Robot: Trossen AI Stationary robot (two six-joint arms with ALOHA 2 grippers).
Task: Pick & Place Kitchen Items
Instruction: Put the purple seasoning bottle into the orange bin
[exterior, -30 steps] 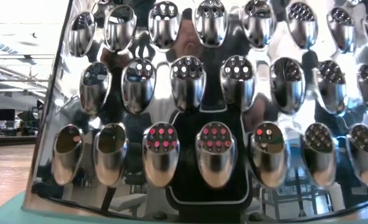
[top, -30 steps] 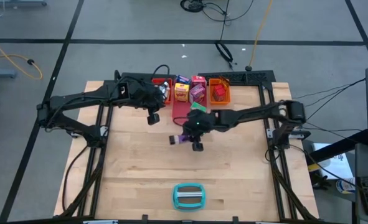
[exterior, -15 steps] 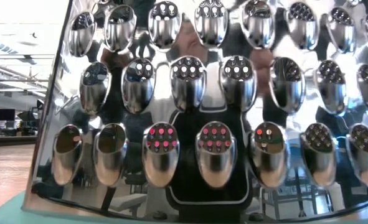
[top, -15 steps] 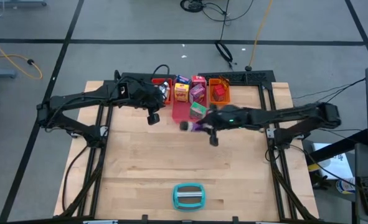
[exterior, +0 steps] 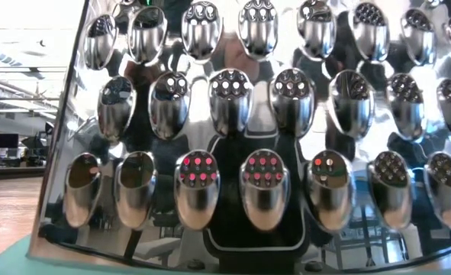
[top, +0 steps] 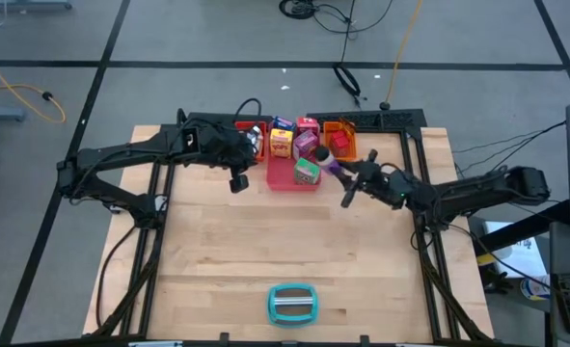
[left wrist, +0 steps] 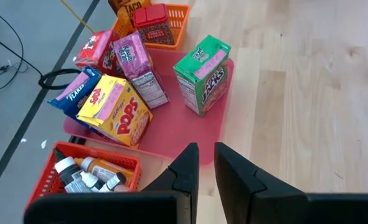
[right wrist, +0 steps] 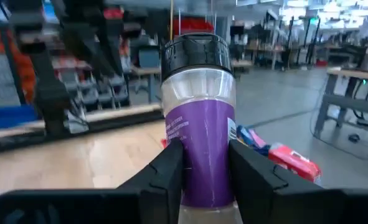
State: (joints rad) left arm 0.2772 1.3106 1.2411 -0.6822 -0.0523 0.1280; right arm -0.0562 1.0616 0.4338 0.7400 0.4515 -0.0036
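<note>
One shaker (right wrist: 199,118) sat clamped in the right claw (right wrist: 202,174) – release beside the orange tray (top: 340,142) risked rolling; left claw (left wrist: 200,168) narrowly parted, empty.

Overhead, straight down on the whole tabletop (top: 227,260). Level at tabletop height, pressed against a grater (exterior: 240,130). On each wrist, forward; pink tray (left wrist: 177,124) shared with overhead.

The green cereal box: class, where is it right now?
In the left wrist view, the green cereal box stands upright on the pink tray, apart from the yellow box.
</note>
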